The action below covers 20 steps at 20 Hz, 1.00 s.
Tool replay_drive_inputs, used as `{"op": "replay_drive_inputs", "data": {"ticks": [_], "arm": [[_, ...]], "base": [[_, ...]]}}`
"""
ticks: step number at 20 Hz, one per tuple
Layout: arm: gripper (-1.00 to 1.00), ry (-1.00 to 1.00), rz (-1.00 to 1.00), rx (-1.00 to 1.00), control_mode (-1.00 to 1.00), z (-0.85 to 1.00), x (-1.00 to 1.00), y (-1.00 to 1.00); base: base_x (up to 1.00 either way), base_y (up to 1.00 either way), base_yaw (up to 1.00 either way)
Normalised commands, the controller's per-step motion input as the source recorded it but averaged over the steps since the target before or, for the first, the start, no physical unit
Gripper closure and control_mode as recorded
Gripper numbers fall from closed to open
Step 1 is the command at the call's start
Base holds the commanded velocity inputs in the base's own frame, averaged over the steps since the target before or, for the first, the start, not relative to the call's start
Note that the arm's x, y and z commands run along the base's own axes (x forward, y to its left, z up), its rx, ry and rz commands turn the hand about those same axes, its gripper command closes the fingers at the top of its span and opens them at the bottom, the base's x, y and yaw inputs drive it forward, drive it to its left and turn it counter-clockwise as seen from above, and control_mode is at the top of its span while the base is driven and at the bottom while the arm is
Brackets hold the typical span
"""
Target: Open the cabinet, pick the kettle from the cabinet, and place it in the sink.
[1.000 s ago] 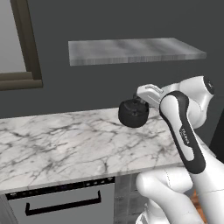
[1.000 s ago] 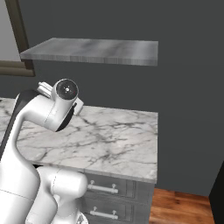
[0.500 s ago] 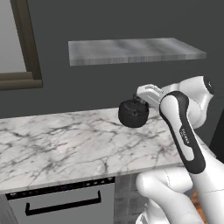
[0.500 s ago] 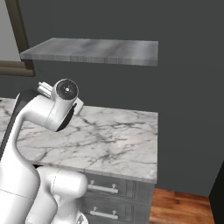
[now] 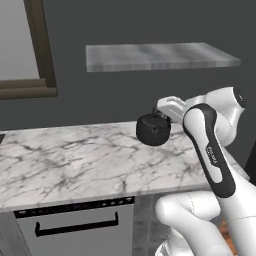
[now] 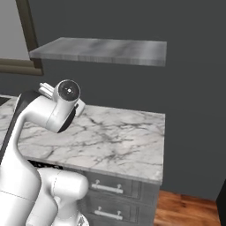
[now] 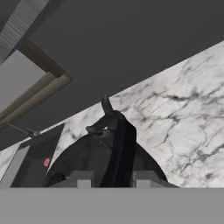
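Note:
The matte-black kettle hangs just above the marble counter, near its back right. My gripper reaches in from the right and is shut on the kettle's arched top handle. In the hand view the kettle sits right under the camera. Its dark handle runs up between the two finger tips of the gripper, and its spout points away. The black sink lies beyond the kettle at the lower left of that view, with its thin faucet at the rim.
A grey floating shelf hangs on the dark wall above the counter. A brown-framed window is at the left. A dishwasher front and drawers sit below the counter. A small red object lies in the sink.

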Motion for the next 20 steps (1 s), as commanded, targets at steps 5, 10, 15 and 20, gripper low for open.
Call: {"op": "replay_drive_inputs", "data": {"ticks": [5,10,15,20], "arm": [[1.0,0.0,0.0,0.0,1.0,0.0,0.0,0.0],[1.0,0.0,0.0,0.0,1.0,0.0,0.0,0.0],[1.0,0.0,0.0,0.0,1.0,0.0,0.0,0.0],[1.0,0.0,0.0,0.0,1.0,0.0,0.0,0.0]], "base": [[-0.24,0.29,0.07],[-0.07,0.42,0.19],[-0.02,0.48,0.0],[0.0,0.57,-0.07]]}}
